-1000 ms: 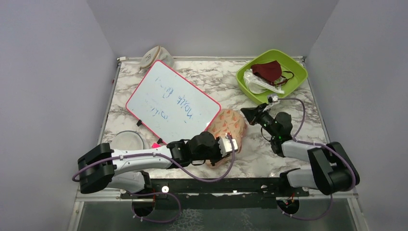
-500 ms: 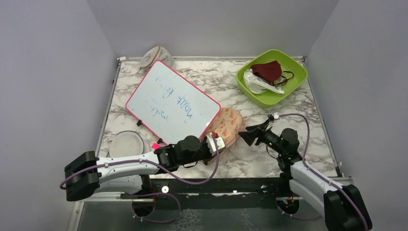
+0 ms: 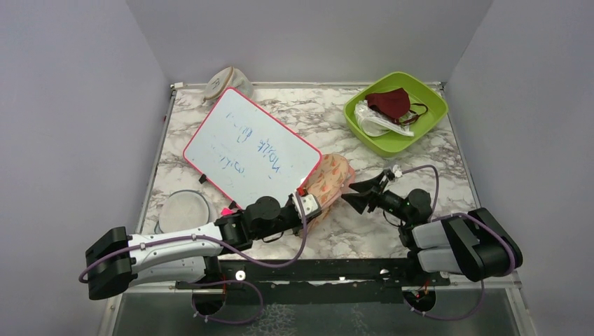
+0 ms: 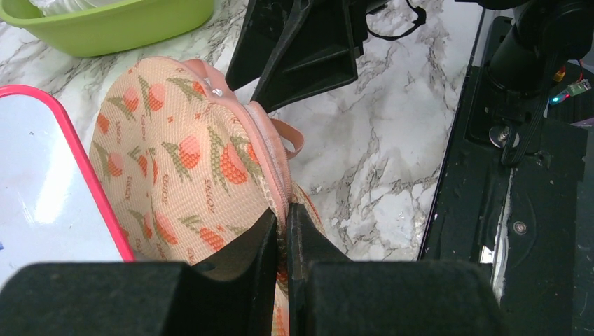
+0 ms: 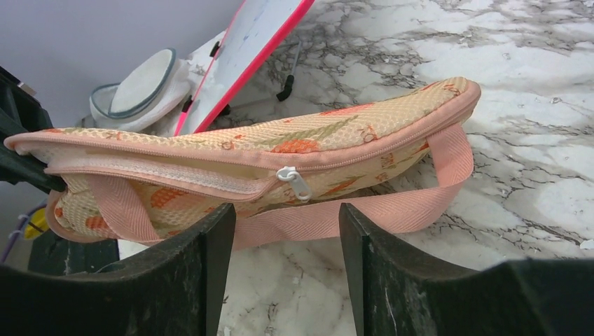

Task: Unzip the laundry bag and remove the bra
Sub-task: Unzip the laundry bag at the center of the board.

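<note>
The laundry bag [image 3: 330,179], peach with orange and green prints, stands on its edge in the middle of the marble table. My left gripper [image 4: 284,217] is shut on its pink zip edging at the near end [image 3: 312,204]. In the right wrist view the bag [image 5: 280,136] lies across the frame. Its silver zip pull [image 5: 294,183] hangs at the middle, and the zip gapes slightly to the left of it. My right gripper [image 5: 287,208] is open just short of the pull and the pink strap [image 5: 392,210], on the bag's right side [image 3: 352,194]. The bra is hidden.
A pink-framed whiteboard [image 3: 252,148] lies tilted left of the bag. A green bowl [image 3: 436,105] at the back right holds a maroon mask [image 3: 389,103] and a clear wrapper [image 3: 375,120]. A beige pouch [image 3: 225,82] sits at the back left, a round white mesh bag near left.
My right gripper has opened and swung toward the table's near edge, to the bag's side. The left arm has pulled back a little with the bag's edge, turning the bag more on edge.
</note>
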### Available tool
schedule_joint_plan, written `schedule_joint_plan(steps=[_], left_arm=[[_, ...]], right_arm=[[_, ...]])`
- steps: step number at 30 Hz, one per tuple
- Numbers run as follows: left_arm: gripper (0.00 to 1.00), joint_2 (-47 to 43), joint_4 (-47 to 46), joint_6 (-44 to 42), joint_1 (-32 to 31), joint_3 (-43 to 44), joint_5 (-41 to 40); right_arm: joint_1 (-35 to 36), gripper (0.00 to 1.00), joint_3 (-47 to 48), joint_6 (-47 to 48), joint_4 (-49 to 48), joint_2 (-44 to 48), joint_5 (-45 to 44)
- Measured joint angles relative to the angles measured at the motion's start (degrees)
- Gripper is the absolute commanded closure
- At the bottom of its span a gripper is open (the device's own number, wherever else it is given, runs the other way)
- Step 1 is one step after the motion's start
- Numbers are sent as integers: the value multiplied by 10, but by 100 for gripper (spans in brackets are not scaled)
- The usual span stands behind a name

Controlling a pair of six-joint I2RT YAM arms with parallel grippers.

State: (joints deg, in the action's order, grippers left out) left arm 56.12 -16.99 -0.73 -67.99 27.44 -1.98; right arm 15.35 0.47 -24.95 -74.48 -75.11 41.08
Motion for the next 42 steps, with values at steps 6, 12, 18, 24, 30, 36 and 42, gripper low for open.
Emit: schedule_joint_plan(steps=[6, 12, 18, 24, 30, 36, 42], left_arm=[[100, -7, -1, 0, 0, -6, 0], [100, -9, -1, 0, 0, -6, 0], [100, -10, -1, 0, 0, -7, 2], [100, -10, -1, 0, 0, -7, 7], [100, -9, -1, 0, 0, -7, 14], [100, -9, -1, 0, 0, -7, 17], [100, -7, -1, 0, 0, -7, 17]], right_arm=[[0, 62, 2, 23, -44, -56, 20], [-1, 52, 2, 44, -62, -75, 19], [-1, 51, 18, 62, -64, -98, 24], [-1, 51, 33, 62, -79, -145, 43], [-1, 47, 44, 57, -81, -216, 68], [-1, 46, 44, 58, -81, -199, 73], [-1, 42, 30, 49, -55, -51, 24]])
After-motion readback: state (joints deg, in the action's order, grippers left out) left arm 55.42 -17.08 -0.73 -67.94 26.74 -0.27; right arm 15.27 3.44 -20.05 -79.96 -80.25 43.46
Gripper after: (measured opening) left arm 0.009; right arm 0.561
